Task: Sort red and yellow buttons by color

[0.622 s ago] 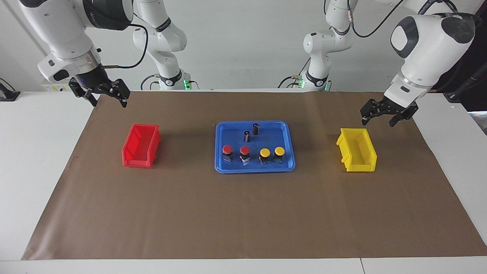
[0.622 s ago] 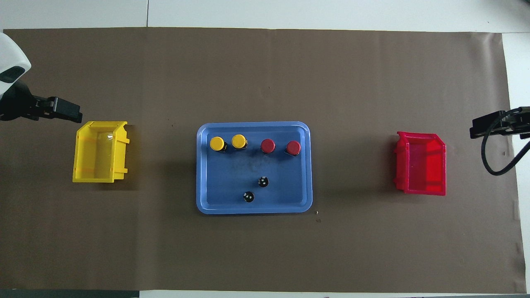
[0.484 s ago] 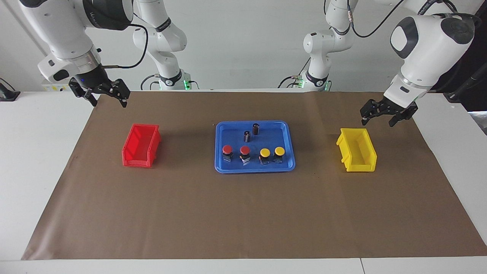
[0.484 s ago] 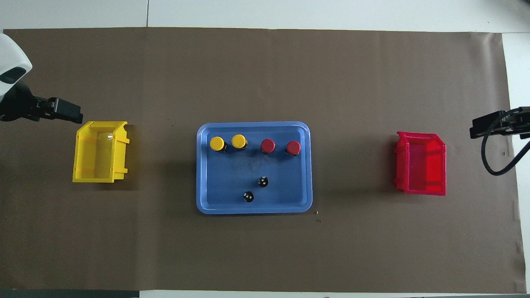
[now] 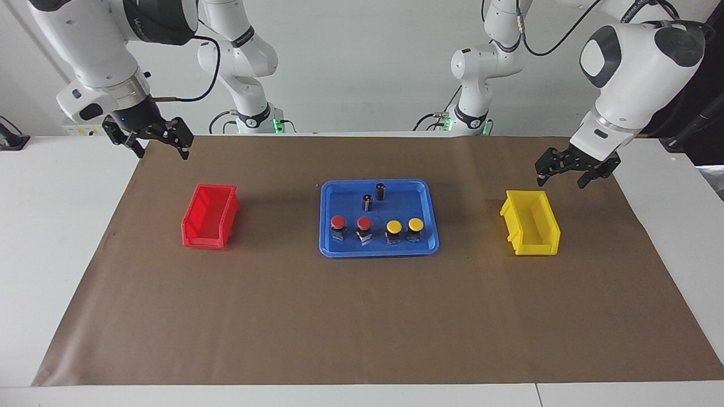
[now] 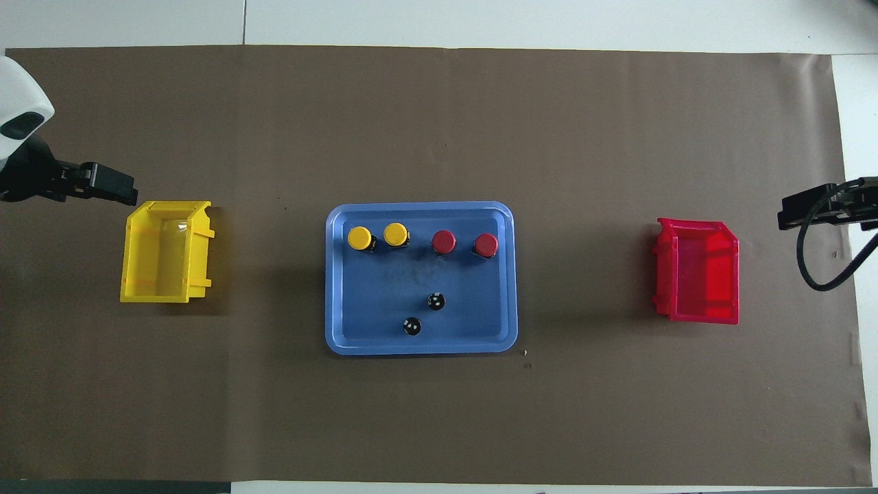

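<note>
Two red buttons (image 5: 337,221) (image 5: 364,223) and two yellow buttons (image 5: 394,226) (image 5: 416,224) stand in a row in the blue tray (image 5: 379,252), along the side farther from the robots. The overhead view shows the same red buttons (image 6: 444,241) (image 6: 485,244) and yellow buttons (image 6: 360,238) (image 6: 396,234). My left gripper (image 5: 561,181) is open and empty, up in the air by the yellow bin (image 5: 531,223). My right gripper (image 5: 161,148) is open and empty, up in the air by the red bin (image 5: 209,217).
Two small dark cylinders (image 5: 380,191) (image 5: 367,202) stand in the tray nearer to the robots than the buttons. The red bin (image 6: 696,271) and yellow bin (image 6: 164,254) hold nothing. Brown paper (image 5: 362,316) covers the table.
The left gripper has stayed still. The right arm and all the objects have stayed put.
</note>
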Controlling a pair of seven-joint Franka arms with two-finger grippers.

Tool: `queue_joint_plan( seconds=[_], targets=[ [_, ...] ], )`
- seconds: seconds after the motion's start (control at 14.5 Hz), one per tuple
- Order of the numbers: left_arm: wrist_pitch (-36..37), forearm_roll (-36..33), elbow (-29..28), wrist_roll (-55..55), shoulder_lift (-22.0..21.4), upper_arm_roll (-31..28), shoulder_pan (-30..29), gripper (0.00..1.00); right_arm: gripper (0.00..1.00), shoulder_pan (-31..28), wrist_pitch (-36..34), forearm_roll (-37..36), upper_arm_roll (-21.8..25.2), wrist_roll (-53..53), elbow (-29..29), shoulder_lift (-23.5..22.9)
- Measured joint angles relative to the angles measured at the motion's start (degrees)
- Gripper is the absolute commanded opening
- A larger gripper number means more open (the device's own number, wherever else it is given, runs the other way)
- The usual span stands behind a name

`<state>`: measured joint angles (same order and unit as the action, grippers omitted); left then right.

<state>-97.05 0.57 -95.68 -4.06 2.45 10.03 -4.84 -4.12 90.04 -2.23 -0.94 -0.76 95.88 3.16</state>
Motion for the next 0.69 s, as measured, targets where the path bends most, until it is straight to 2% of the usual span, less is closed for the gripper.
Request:
queue_joint_plan(
  seconds=[0.48, 0.69],
  targets=[
    [0.00, 0.00, -0.10, 0.00, 0.00, 0.00, 0.00, 1.00, 1.00, 1.29, 0.44, 0.92, -0.16, -0.12, 0.02, -0.07],
    [0.01, 0.00, -0.22, 0.00, -0.03, 0.01, 0.00, 1.00, 1.00, 2.91, 2.04, 3.63, -0.98, 1.57, -0.71, -1.98]
  ],
)
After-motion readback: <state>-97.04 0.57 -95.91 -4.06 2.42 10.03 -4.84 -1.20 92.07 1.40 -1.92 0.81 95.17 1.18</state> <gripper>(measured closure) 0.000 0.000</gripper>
